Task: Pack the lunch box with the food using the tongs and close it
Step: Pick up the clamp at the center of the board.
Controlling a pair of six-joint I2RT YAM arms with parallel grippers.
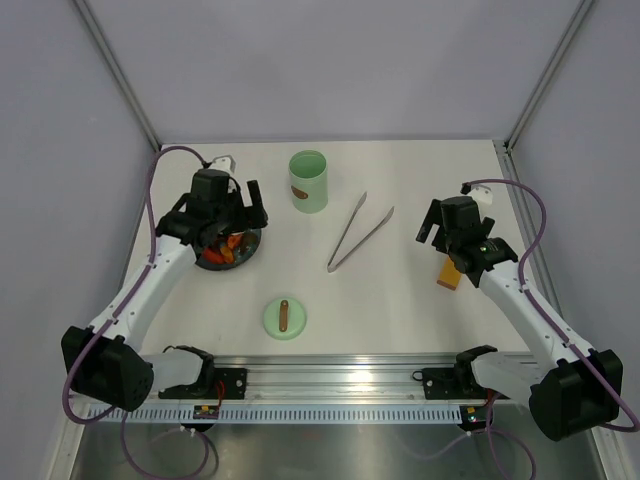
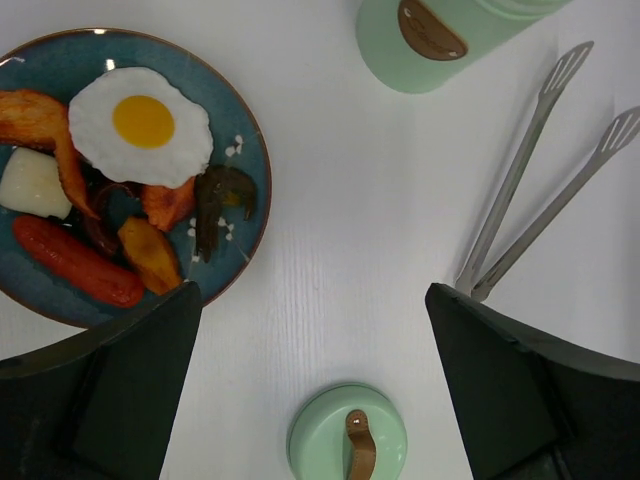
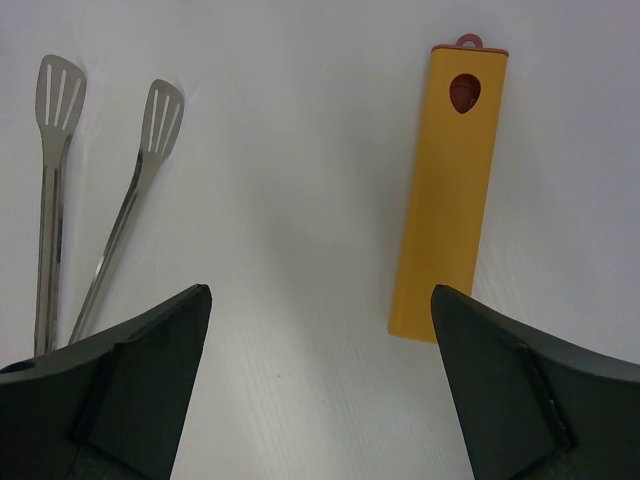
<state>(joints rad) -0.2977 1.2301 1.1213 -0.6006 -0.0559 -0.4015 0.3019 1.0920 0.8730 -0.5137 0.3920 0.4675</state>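
Hovering at the plate (image 2: 262, 150) of food (image 2: 80, 265), left gripper (image 2: 310, 300) wide open, empty. Jaws equally wide on right gripper (image 3: 320, 290), above table (image 3: 280, 150) between tongs (image 3: 48, 220) and orange strip (image 3: 445, 210).

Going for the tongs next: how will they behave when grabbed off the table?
The tongs look like thin polished metal, so probably stiff but slippery to grip. They lie flat with arms spread in a V, so squeezing both likely meets springy resistance. Long and slim, they may pivot if gripped near one end.
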